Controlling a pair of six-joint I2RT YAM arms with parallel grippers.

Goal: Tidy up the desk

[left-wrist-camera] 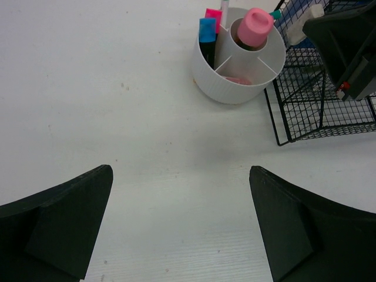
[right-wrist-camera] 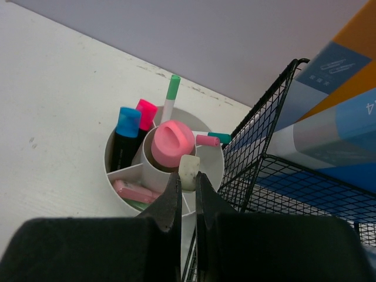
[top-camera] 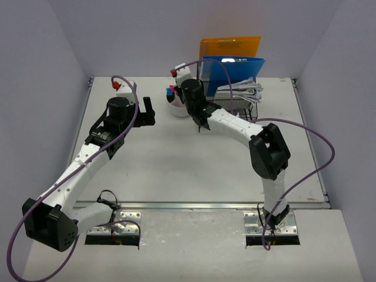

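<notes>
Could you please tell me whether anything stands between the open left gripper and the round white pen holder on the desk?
Nothing visible does. Only bare desk lies between the left gripper and the pen holder. The wire basket stands beside the holder, off the direct line.

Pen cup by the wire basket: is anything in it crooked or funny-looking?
Mostly tidy. In the white pen cup, the blue marker and green-capped pen stand up, but a pink-and-teal pen lies tipped sideways at the rim next to the wire basket. Nothing looks spilled or broken.
</notes>
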